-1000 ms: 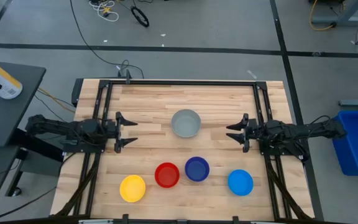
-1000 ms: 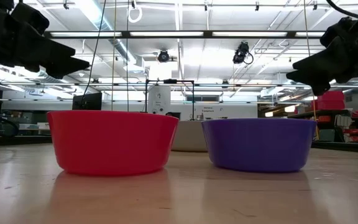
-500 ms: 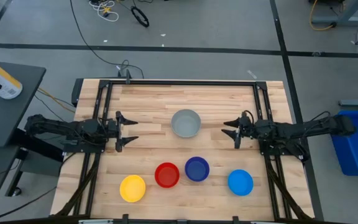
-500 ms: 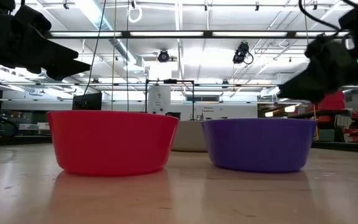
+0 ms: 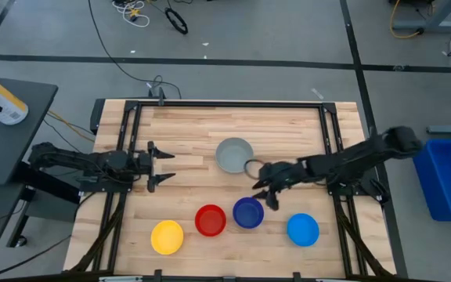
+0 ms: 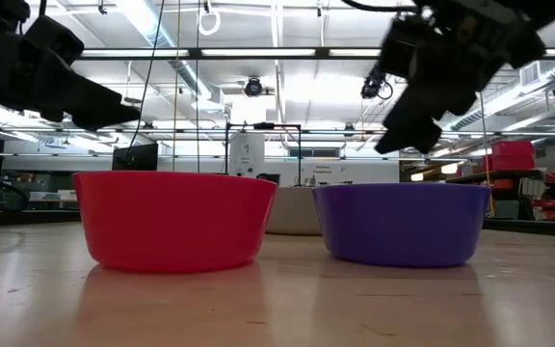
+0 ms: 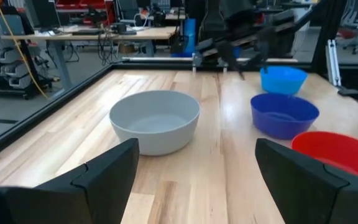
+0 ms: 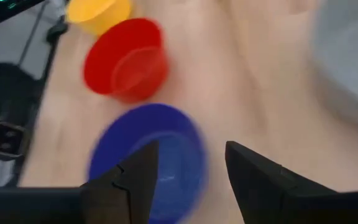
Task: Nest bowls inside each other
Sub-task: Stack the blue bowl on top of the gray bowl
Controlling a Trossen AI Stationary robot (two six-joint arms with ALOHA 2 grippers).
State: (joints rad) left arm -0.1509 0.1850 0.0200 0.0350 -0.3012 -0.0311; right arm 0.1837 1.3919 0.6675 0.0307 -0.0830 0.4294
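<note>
Five bowls stand upright on their bases on the wooden table: grey (image 5: 234, 154) at the middle, and yellow (image 5: 167, 236), red (image 5: 210, 220), dark blue (image 5: 247, 212) and light blue (image 5: 302, 229) in a row near the front edge. My right gripper (image 5: 263, 188) hangs open above the table between the grey and dark blue bowls, slanting down. In its wrist view, the gripper (image 8: 191, 146) has the dark blue bowl (image 8: 148, 155) just ahead of it. My left gripper (image 5: 159, 163) waits open at the table's left, level, facing the grey bowl (image 7: 155, 119).
A black frame rail (image 5: 225, 103) runs around the tabletop. There is bare wood behind the grey bowl and between it and the front row. A blue bin (image 5: 449, 176) stands on the floor to the right of the table.
My right gripper has swung out from the table's right edge toward the middle and a little toward the near edge. It has tipped from level to slanting downward, and is now above the gap between the grey and dark blue bowls. No bowl has moved.
</note>
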